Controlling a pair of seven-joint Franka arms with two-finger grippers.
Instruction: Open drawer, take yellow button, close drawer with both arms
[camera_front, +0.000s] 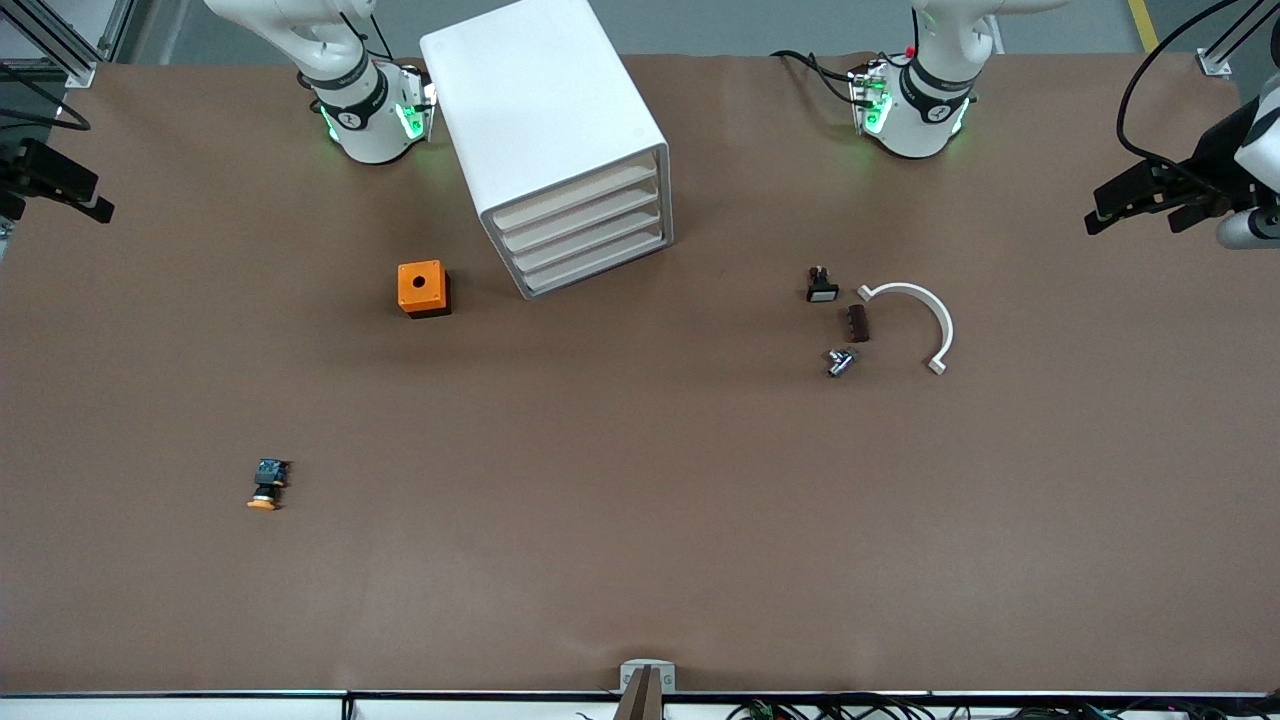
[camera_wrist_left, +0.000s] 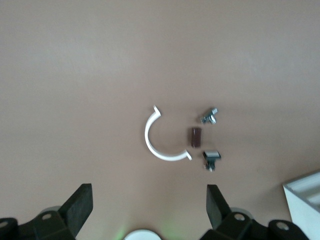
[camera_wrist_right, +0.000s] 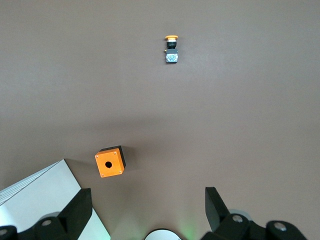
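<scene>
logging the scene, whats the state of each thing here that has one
drawers: all shut
button: lying on its side on the table, outside the drawers
orange box: upright, hole facing up
left end effector: open, empty, over the table edge
right end effector: open, empty, over the table edge

Orange box (camera_front: 423, 288) beside the cabinet; white curved clip (camera_front: 918, 318), brown block (camera_front: 858, 323), small metal part (camera_front: 840, 362) clustered together.
</scene>
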